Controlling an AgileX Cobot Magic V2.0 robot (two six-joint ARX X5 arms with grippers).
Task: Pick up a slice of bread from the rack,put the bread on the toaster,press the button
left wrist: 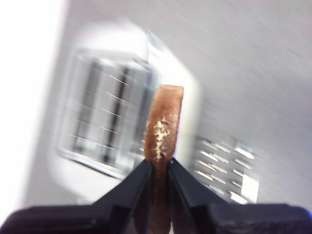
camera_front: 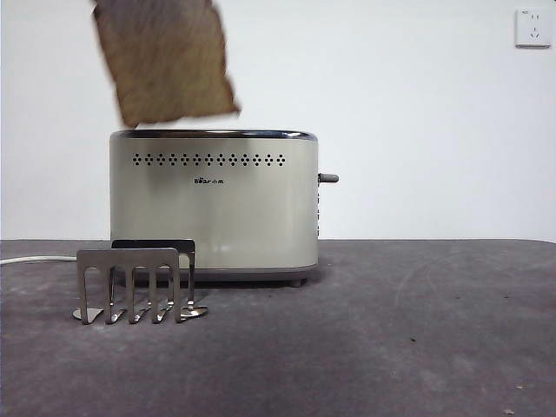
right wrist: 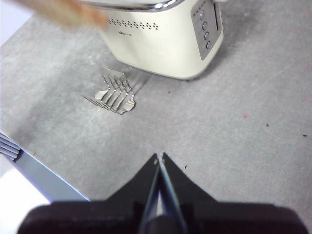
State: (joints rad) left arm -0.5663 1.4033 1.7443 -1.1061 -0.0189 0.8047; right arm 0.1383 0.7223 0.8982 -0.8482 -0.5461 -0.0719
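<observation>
Slice of bread: the slice of bread (camera_front: 165, 59) hangs in the air above the left end of the toaster (camera_front: 213, 204), clear of its chrome rim and tilted, one lower corner dipping towards the rim. Its upper part runs out of the front view.
Left gripper: the left gripper (left wrist: 157, 163) has both black jaws pressed against the two faces of the slice, near one crust edge; the slice stands out edge-on beyond the jaw tips, above the toaster's slots (left wrist: 105, 117).
Right gripper: the right gripper (right wrist: 159, 158) waits over bare table in front of the toaster, jaws brought together with nothing between them.
Handling, judged: the slice looks light and soft, a thick speckled crumb with a darker crust. It would likely dent or crumble under a hard squeeze and may swing from a hold at one end. A flat grip across the two faces near the crust, as here, appears the sounder hold.
Fit, judged: the slice must be square with a slot before it goes down; tilted, it could catch on the rim.
Rack: the rack (camera_front: 135, 282) stands empty on the table just in front of the toaster's left end, much lower than it.
Lever: a small grey lever (camera_front: 327, 178) projects from the toaster's right end; round buttons (right wrist: 205, 29) line that end panel.
Surface: a dark grey, matt table (camera_front: 391, 330), lightly flecked.
Room: a plain white wall behind the toaster, with a wall socket (camera_front: 532, 27) high to its right; a white cord (camera_front: 35, 259) trails off to its left.
</observation>
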